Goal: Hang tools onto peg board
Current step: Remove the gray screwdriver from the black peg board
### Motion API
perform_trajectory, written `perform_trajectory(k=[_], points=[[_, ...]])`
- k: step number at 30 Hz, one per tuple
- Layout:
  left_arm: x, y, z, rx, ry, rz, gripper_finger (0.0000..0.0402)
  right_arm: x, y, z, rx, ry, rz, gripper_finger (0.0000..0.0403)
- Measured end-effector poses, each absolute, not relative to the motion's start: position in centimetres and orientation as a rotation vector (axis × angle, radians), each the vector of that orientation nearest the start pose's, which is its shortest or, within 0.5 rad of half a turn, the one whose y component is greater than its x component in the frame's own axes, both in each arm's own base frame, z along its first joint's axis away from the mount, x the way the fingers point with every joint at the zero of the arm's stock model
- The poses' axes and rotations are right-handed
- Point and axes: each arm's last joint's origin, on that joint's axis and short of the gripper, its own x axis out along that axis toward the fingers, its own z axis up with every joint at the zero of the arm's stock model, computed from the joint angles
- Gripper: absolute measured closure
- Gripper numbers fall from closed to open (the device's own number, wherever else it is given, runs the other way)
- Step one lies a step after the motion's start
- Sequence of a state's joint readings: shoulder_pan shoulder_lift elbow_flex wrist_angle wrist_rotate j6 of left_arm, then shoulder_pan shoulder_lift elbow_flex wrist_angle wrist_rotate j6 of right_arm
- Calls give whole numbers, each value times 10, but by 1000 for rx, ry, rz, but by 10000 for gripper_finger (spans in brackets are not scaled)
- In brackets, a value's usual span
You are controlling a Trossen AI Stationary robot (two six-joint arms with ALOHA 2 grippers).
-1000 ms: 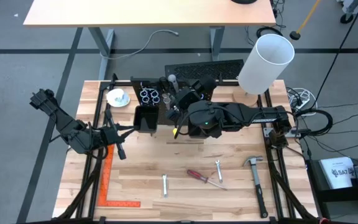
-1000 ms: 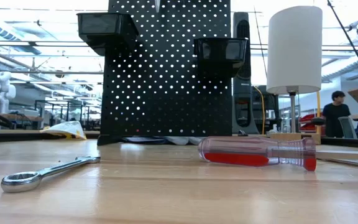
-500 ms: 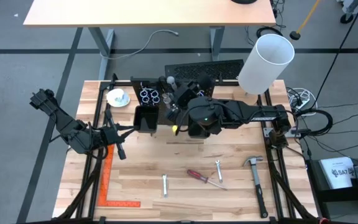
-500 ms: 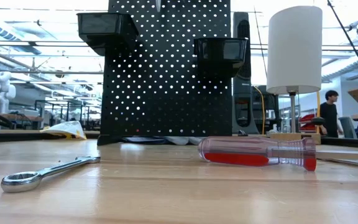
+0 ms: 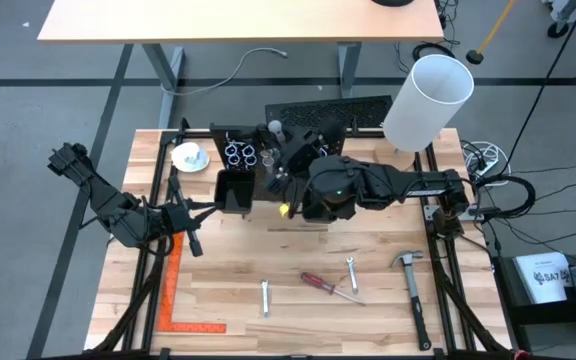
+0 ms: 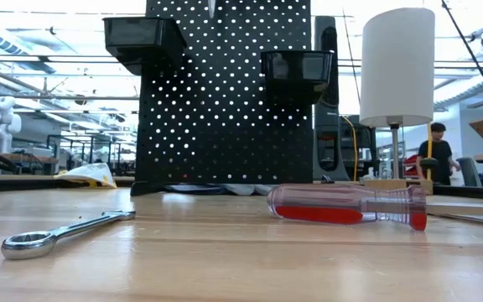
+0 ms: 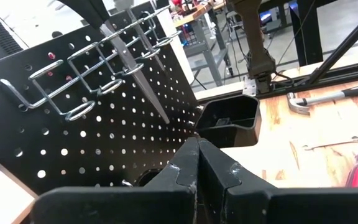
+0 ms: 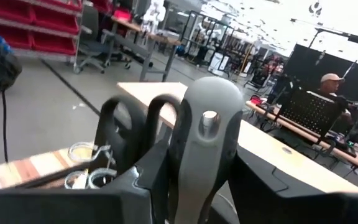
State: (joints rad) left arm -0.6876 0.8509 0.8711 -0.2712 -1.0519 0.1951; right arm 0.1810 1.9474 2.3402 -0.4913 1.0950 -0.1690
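Black-handled silver scissors (image 8: 197, 143) sit upright, upper centre of high view, right gripper (image 5: 286, 172) jaws partly closed around a grey tool beside them, blades threaded through wire ring on black perforated peg board (image 7: 104, 130). Left gripper (image 5: 194, 236) shut, empty, parked left. Red-handled screwdriver (image 5: 317, 281), silver wrenches (image 5: 265, 298) await, lower centre.

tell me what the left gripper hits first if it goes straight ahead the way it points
Likely a black bin: the shut left gripper faces the bins on the perforated panel below the wire ring holders, though depth is unclear.
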Motion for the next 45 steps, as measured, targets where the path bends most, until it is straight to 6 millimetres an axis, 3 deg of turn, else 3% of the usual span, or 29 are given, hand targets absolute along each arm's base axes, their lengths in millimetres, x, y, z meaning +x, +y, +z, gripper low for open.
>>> perform_trajectory(k=[28, 39, 45], points=[[147, -88, 347, 384, 198, 347, 393, 385, 66, 530, -287, -25, -953, 278], [147, -88, 347, 384, 198, 347, 393, 368, 95, 550, -429, -72, -937, 278], [147, -88, 347, 384, 198, 347, 393, 355, 123, 550, -501, 49, -952, 278]])
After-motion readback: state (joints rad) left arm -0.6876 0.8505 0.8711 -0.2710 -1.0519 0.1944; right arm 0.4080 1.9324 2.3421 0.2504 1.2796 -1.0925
